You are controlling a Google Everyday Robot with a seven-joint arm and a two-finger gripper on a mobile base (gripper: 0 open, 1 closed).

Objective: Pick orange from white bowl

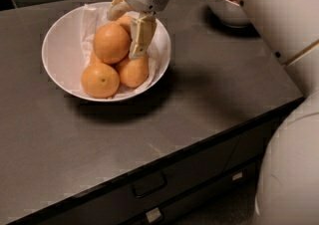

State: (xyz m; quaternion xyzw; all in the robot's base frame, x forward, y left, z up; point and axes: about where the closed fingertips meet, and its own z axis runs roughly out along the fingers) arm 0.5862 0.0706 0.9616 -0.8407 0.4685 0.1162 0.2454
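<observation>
The camera view looks down on a dark surface (209,104) with the white bowl (56,52) at upper left, lined with crinkled paper (92,16). The orange (111,43) sits on top of the pile in that bowl, resting on the fruit below it, so it has not been lifted. Under it lie an orange with a small stem dot (100,80) and another (133,71) beside that one.

The pincer (124,34) hangs inside the bowl's rim with its jaws spread apart. One finger (141,35) runs down the side of the orange that faces the smaller bowl (222,10). The other (117,8) shows behind the fruit's top. I would call it released and straddling, not clenched, though whether either pad already touches the skin is hard to make out from this angle.

By my judgement the reach and the lining-up are done — closing on the orange and raising it clear of the bowl are left.
</observation>
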